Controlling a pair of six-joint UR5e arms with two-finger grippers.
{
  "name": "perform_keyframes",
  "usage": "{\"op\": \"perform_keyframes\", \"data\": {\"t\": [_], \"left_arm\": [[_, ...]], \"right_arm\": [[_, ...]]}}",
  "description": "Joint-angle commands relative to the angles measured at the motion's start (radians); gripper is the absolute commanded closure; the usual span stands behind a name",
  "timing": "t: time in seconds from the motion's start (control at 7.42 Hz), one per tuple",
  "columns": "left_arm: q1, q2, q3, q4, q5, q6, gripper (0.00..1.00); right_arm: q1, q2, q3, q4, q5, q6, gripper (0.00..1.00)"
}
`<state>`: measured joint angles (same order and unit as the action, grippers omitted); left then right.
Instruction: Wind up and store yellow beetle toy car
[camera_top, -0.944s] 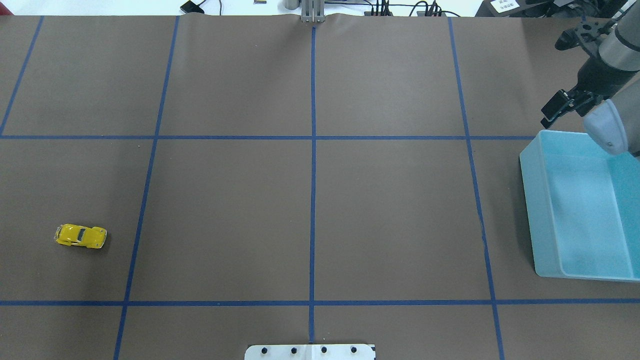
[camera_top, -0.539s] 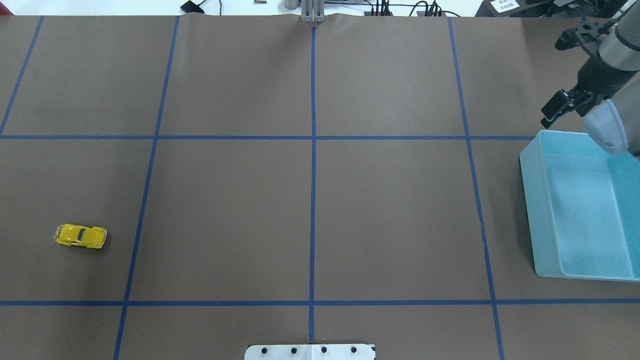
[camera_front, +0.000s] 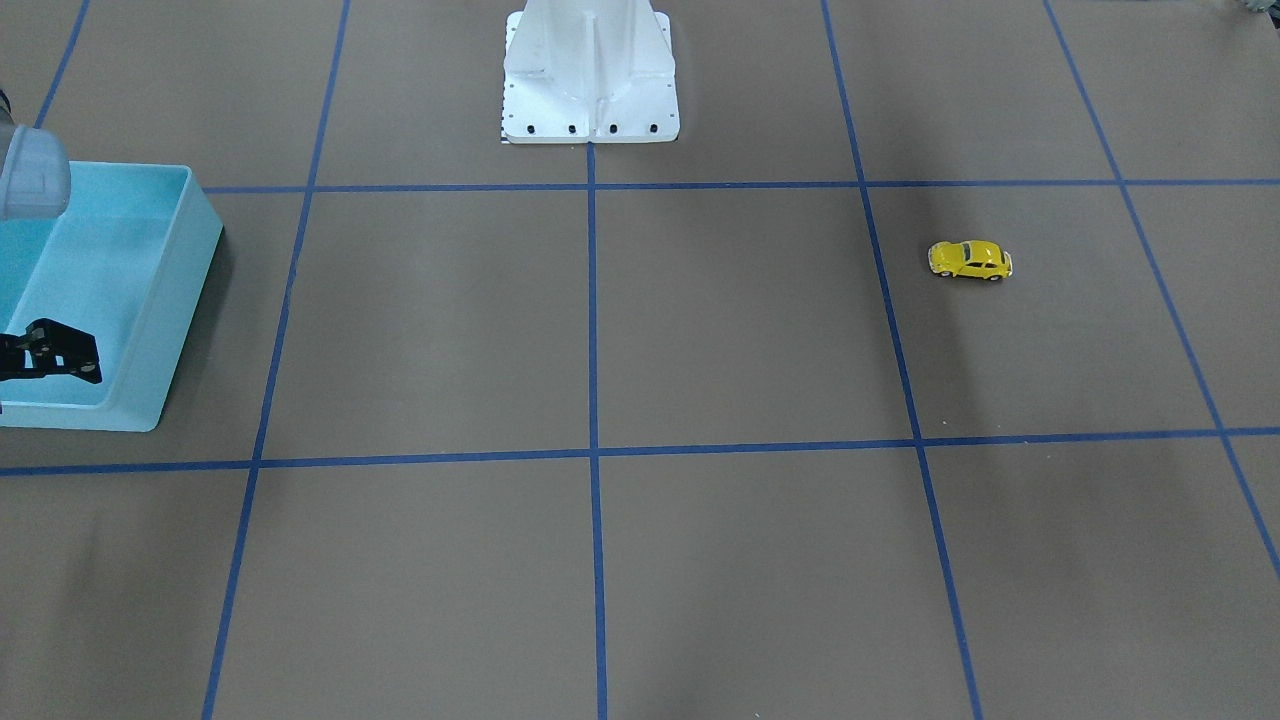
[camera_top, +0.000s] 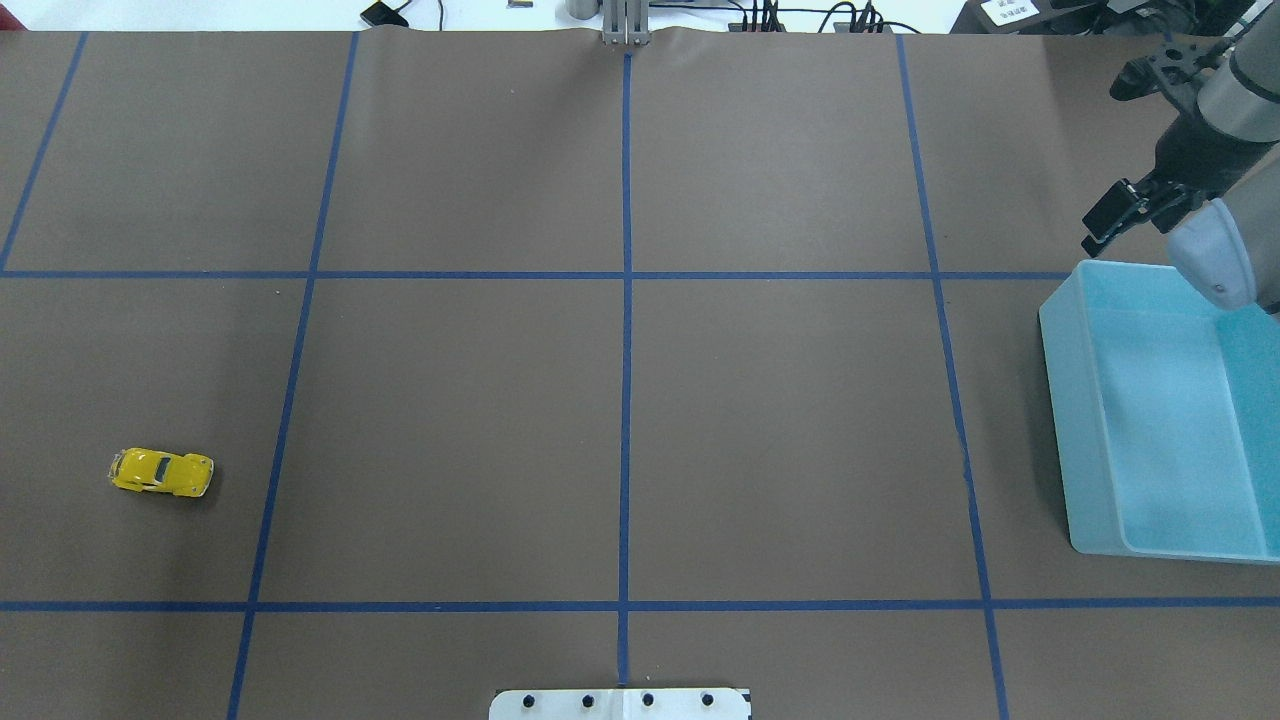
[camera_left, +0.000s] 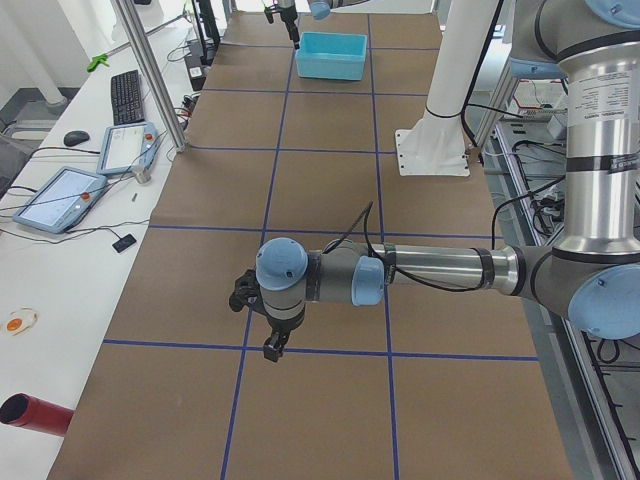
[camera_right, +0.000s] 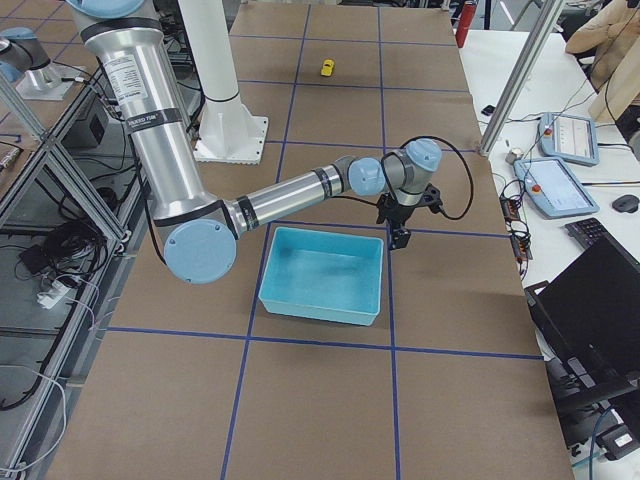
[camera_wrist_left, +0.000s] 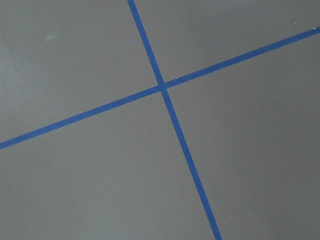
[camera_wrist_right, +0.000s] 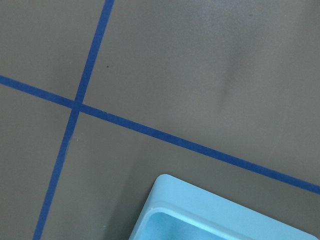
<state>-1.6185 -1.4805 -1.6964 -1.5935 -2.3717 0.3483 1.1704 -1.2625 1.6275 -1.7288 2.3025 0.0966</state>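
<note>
The yellow beetle toy car (camera_top: 161, 472) stands alone on the brown table at the left, nose to the right; it also shows in the front view (camera_front: 970, 259) and far off in the exterior right view (camera_right: 327, 68). My right gripper (camera_top: 1110, 222) hangs at the far right, just beyond the far corner of the light blue bin (camera_top: 1060, 400), and looks open and empty. It also shows in the front view (camera_front: 45, 360). My left gripper (camera_left: 272, 348) shows only in the exterior left view, low over the table; I cannot tell whether it is open.
Blue tape lines (camera_top: 626, 300) divide the brown table cover into squares. The robot's white base (camera_front: 590, 90) stands at the middle of the near edge. The bin (camera_front: 190, 290) holds nothing that I can see. Tablets and a keyboard (camera_left: 125, 95) lie beyond the table's far side.
</note>
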Motion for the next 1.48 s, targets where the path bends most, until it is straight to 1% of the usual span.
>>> {"op": "perform_keyframes", "data": {"t": [0.0,0.13,1.35], "left_arm": [[-0.020,0.028,-0.025,0.000,-0.001,0.003,0.00],[-0.021,0.046,-0.028,-0.003,-0.006,-0.005,0.00],[-0.017,0.023,-0.034,0.000,-0.011,-0.008,0.00]], "right_arm": [[0.000,0.000,0.000,0.000,0.000,0.000,0.00],[0.000,0.000,0.000,0.000,0.000,0.000,0.00],[0.000,0.000,0.000,0.000,0.000,0.000,0.00]]}}
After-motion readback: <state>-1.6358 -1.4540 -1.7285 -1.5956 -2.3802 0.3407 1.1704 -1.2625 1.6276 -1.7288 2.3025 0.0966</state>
